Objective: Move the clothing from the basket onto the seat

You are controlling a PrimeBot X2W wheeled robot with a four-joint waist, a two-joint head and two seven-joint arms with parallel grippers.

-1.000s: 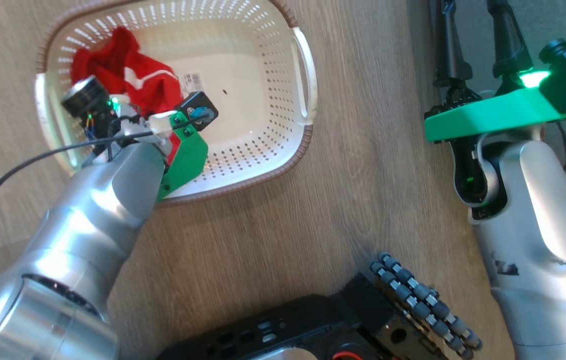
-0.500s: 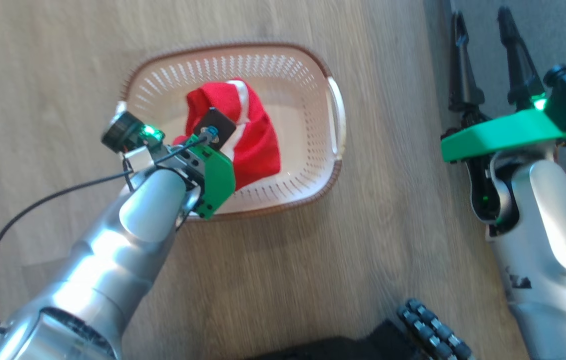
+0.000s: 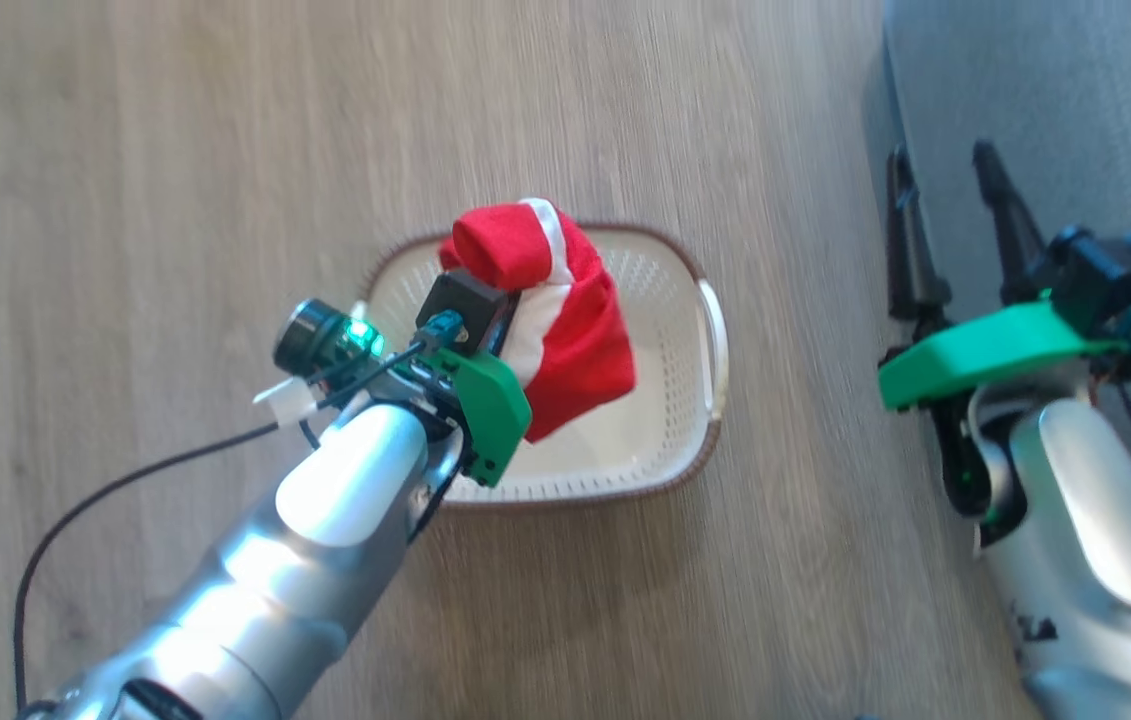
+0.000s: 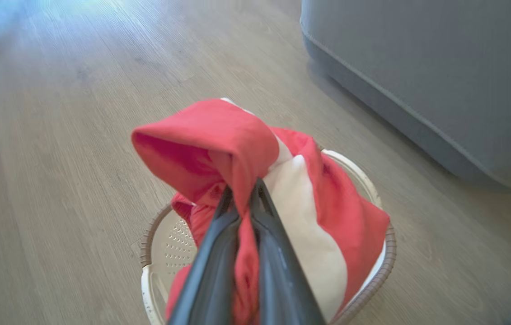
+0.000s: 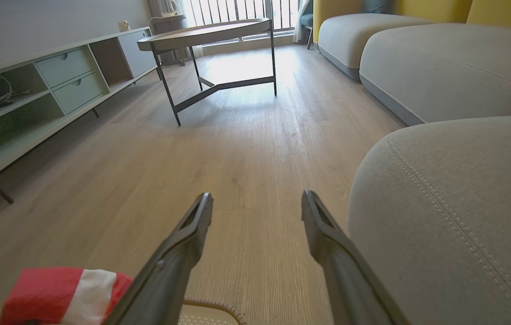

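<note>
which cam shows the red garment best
The left wrist view: the garment sits centred and close, pinched in the shut left end effector above the basket. The head view shows it bunched over the basket, partly hidden by the arm. The right wrist view catches a red and white corner at its lower left.

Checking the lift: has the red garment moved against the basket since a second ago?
Yes. The garment rose off the bottom of the basket, hanging over it from the left gripper.

clothing point(image 3: 575, 330): 1 red-and-white garment | perforated basket point(image 3: 715, 335): 1 | pincers: 2, left pincer point(image 4: 242, 187) and right pincer point(image 5: 256, 196) | grey seat cushions point(image 5: 454, 216): 3 | round table point(image 5: 210, 34): 1 | low cabinet point(image 5: 47, 54): 1, drawers point(image 5: 63, 67): 2
</note>
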